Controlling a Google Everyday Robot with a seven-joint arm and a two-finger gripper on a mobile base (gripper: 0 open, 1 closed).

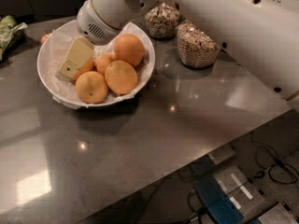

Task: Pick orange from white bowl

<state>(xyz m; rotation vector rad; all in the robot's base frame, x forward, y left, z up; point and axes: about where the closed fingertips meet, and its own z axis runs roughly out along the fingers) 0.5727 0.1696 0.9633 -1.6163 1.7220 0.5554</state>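
The white bowl (51, 55), lined with crinkled wrap, stands at the back left of the grey table. Several oranges lie in it: one at the back right (129, 49), one in the middle (121, 77), one at the front (91, 87), and a smaller one between them (103, 62). My gripper (70, 69), pale yellow under a white wrist, reaches down into the left half of the bowl. It sits against another orange (85, 68), of which only a sliver shows.
Two glass jars of grains (162, 20) (196, 45) stand right of the bowl, under my arm. A green packet (9, 29) lies at the far left. The table's front edge runs diagonally at the lower right, with cables and a blue box (219, 199) on the floor.
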